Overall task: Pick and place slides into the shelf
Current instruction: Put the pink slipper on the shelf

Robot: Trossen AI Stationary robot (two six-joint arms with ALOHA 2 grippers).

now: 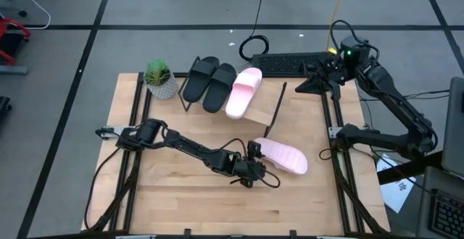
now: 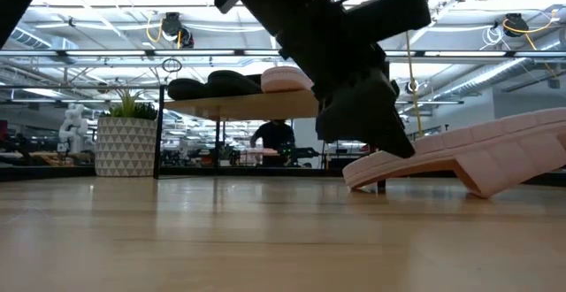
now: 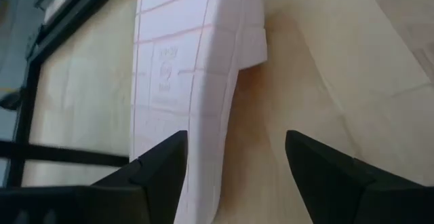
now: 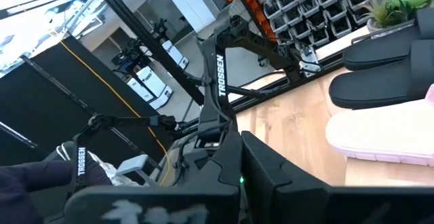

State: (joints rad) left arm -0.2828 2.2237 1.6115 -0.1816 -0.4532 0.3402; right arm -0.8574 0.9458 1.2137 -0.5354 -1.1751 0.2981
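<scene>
I have the left gripper (image 1: 255, 168) low over the table with its fingers (image 3: 159, 166) spread wide at the near end of the last pink slide (image 1: 283, 155), which lies sole-up on the tabletop (image 1: 181, 195) in front of the shelf (image 1: 272, 112), where the black pair (image 1: 210, 83) and the other pink slide (image 1: 244, 90) already sit. It looks like light, springy foam, not fragile, so I'd pinch across its thick sole edge. The right gripper (image 4: 237, 176) is parked shut at the table's far right corner.
</scene>
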